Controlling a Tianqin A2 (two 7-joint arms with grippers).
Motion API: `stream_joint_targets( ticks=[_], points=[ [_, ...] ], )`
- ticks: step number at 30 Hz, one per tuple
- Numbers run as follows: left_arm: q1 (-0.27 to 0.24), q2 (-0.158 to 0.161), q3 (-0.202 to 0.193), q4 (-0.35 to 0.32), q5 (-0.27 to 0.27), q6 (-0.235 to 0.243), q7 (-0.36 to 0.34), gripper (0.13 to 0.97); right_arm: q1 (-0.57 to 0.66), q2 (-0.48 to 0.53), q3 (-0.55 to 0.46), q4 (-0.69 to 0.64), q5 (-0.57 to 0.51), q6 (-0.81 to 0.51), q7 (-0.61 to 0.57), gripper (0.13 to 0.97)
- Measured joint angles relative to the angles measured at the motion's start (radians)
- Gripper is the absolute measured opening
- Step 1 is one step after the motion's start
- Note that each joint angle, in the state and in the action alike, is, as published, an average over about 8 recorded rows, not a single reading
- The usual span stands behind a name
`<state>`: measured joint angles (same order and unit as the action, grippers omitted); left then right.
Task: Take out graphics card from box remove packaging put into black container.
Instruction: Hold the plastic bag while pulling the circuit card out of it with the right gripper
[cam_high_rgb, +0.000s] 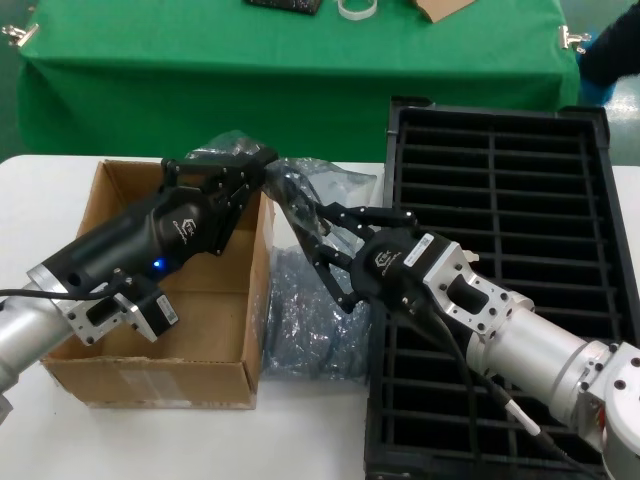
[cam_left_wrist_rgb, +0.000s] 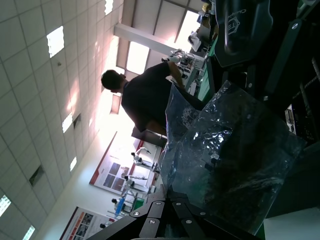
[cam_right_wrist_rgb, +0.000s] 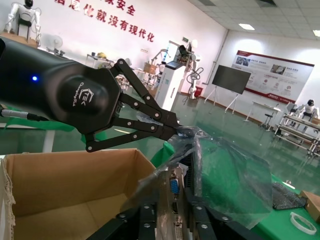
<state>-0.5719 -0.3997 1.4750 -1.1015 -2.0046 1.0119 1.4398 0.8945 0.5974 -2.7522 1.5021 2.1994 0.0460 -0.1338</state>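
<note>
Over the gap between the box (cam_high_rgb: 150, 380) and the black container (cam_high_rgb: 490, 108), both grippers hold one bagged graphics card. My left gripper (cam_high_rgb: 266, 157) is shut on the top edge of the crinkly packaging (cam_high_rgb: 302, 170). The left wrist view shows that packaging (cam_left_wrist_rgb: 235, 150) rising from the left gripper (cam_left_wrist_rgb: 170, 200). My right gripper (cam_high_rgb: 295, 200) is opening slightly around the graphics card (cam_right_wrist_rgb: 174, 189) from the container side. In the right wrist view the right gripper's fingers are around the silver bracket with its blue port. Beyond it, the left gripper (cam_right_wrist_rgb: 175, 131) pinches the packaging (cam_right_wrist_rgb: 225, 170).
A heap of empty plastic bags (cam_high_rgb: 310, 320) lies on the white table between the box and the container. A green-covered table (cam_high_rgb: 300, 80) stands behind, with a tape roll (cam_high_rgb: 357, 8) on it. A person (cam_left_wrist_rgb: 145, 95) stands farther off.
</note>
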Motion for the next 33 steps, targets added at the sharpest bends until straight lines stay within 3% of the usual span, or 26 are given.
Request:
stream_joint_targets(
  ticks=[11, 21, 25, 33],
  points=[
    [0.022, -0.009, 0.005, -0.038, 0.000, -0.008, -0.046, 0.139, 0.000, -0.003, 0.000, -0.004, -0.033, -0.005, 0.032, 0.352],
    [0.044, -0.021, 0.012, -0.065, 0.000, 0.000, -0.080, 0.139, 0.000, -0.006, 0.002, -0.011, -0.060, -0.003, 0.060, 0.351],
    [0.047, -0.023, 0.012, -0.067, -0.001, 0.002, -0.083, 0.139, -0.002, -0.006, 0.005, -0.014, -0.071, -0.003, 0.072, 0.306],
    [0.036, -0.015, 0.004, -0.041, -0.006, 0.018, -0.032, 0.139, -0.005, -0.004, 0.010, -0.014, -0.088, -0.001, 0.090, 0.261]
  ],
)
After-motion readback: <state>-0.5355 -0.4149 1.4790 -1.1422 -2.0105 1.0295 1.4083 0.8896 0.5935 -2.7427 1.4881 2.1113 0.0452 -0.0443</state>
